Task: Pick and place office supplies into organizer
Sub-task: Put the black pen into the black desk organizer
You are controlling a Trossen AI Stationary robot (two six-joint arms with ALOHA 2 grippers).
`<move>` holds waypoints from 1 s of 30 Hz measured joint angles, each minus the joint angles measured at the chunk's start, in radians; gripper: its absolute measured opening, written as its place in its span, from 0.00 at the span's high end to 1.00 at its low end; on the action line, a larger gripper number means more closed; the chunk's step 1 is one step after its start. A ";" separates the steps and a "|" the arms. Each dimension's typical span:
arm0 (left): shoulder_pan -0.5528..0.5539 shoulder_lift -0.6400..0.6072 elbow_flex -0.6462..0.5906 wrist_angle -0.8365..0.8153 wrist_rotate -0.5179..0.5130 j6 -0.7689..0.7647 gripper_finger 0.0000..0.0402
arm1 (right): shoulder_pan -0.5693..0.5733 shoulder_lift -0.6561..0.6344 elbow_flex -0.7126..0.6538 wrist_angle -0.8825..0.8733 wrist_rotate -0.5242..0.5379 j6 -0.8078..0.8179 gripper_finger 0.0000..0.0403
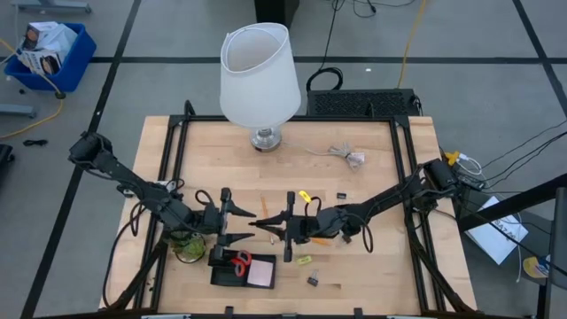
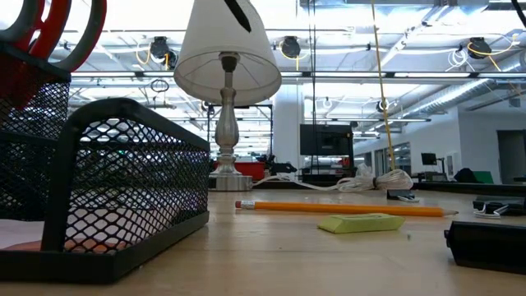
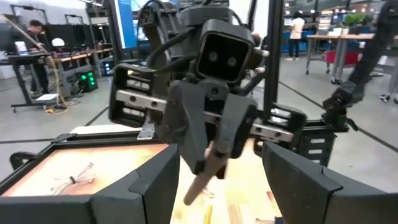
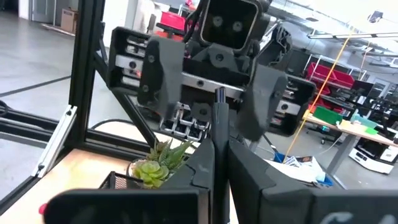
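Black mesh walls are forming the organizer [image 1: 232, 276], which is sitting at the near edge of the wooden table [image 1: 372, 239] and is holding the red-handled scissors [image 1: 241, 260] and the pink sticky-note pad [image 1: 260, 274]. Above the table's middle, the two grippers are facing each other tip to tip: the right gripper [image 1: 276, 224] is pinching a thin dark pen [image 1: 262, 225] between pressed-together fingers [image 4: 245, 186], while the left gripper [image 1: 237, 225] is standing with its fingers [image 3: 140, 186] spread wide on either side of the pen's free end (no contact with it is visible). An orange pencil [image 2: 345, 209], a yellow-green eraser, and small black binder clips [image 1: 340, 195] are lying loose on the table. A small green plant [image 1: 189, 244] is standing just beside the organizer, and a white-shaded lamp [image 1: 258, 71] is standing at the far side near a pale cable bundle [image 1: 347, 156].
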 joint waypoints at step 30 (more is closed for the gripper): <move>0.016 -0.002 0.000 0.030 0.032 -0.050 0.88 | -0.007 0.000 0.000 0.040 -0.044 -0.028 0.94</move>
